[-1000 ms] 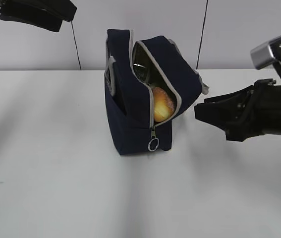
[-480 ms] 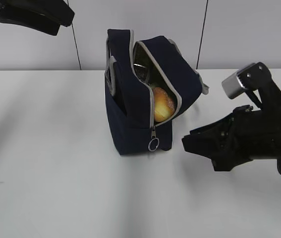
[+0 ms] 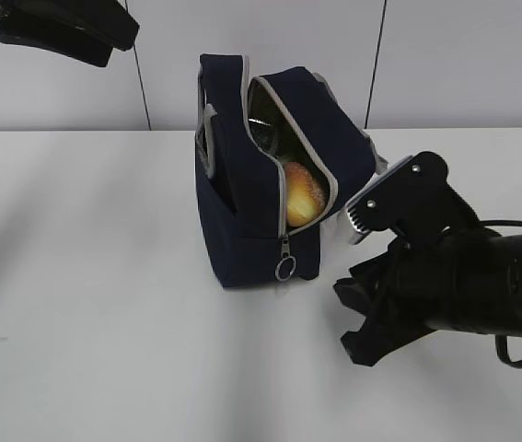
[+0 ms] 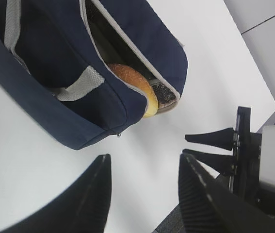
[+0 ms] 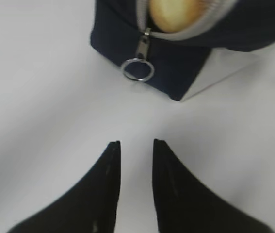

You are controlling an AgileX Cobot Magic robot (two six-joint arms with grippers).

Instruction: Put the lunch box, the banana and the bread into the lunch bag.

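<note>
The right gripper (image 5: 133,145) has dropped lower and swung nearer the table (image 3: 104,322), its fingers a little apart and empty, just near the ring pull (image 5: 137,69) of the lunch bag (image 3: 242,230), where the bread (image 3: 303,194) peeks out, while the left gripper (image 4: 144,167) stays high, fingers wide apart.

Black arms; silver camera block (image 3: 382,202); tapered black end effector (image 5: 133,148) fingers.

A plain white surface (image 3: 104,304) runs back to a pale wall (image 3: 463,64) divided by two thin dark vertical seams.
</note>
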